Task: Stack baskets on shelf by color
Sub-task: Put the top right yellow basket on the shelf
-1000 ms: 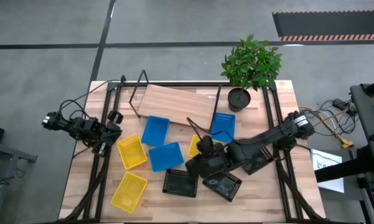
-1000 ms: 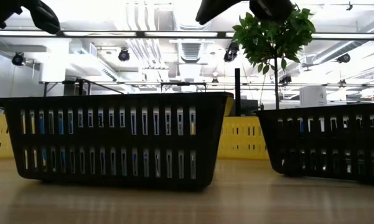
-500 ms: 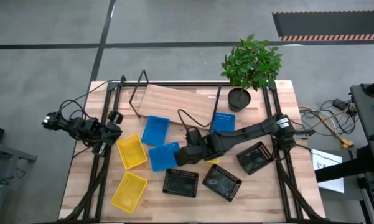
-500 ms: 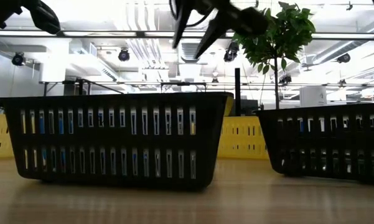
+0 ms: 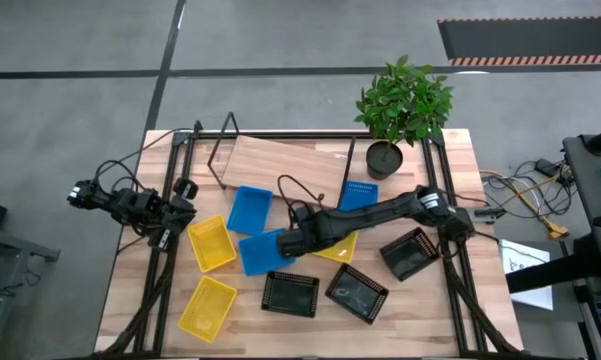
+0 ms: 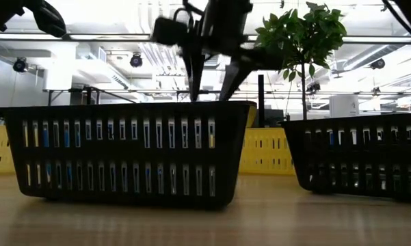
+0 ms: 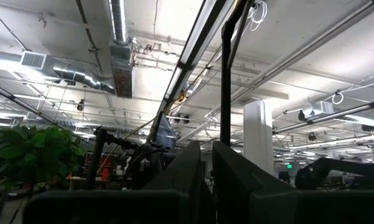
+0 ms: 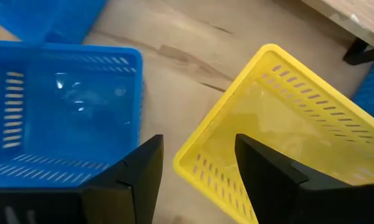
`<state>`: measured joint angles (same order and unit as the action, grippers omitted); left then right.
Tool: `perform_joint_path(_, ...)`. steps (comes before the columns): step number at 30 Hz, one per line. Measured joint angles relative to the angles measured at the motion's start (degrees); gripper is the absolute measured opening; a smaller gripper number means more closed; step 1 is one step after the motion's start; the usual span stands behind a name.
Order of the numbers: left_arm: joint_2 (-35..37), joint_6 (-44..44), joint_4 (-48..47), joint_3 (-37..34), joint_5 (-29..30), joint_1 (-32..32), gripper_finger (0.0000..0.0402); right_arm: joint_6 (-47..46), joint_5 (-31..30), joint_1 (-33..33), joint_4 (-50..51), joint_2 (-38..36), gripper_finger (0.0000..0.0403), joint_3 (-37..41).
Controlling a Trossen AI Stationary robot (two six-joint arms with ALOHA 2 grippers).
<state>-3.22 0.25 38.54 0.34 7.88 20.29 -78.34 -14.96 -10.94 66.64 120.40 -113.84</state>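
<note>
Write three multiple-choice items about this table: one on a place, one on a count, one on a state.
1. Where does the plant pot stand?
A. on the shelf board
B. beside one end of the shelf
C. inside a basket

2. How many blue baskets show from above?
A. one
B. three
C. five

3. The right gripper is:
A. open
B. shut on a black basket
C. shut on the plant

Key: 1 B, the pot sits on the tabletop by the shelf's wire frame; 2 B, three are countable; 3 A, the wrist view shows its fingers apart.

Even overhead light (low view backlit, glaring)
</note>
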Motion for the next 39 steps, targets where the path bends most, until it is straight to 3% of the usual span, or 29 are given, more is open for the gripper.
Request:
perform_joint_path(28, 0.0, 0.0, 0.0, 0.0, -0.1, 0.0, 0.0026, -1.9, -6.1, 0.9, -0.1, 3.5, 0.0191, 1.7)
perform_joint_path(39, 0.0, 0.0, 0.0, 0.0, -0.1, 0.0, 0.0026, -1.6, -6.2, 0.9, -9.8, 3.5, 0.0190, 7.9)
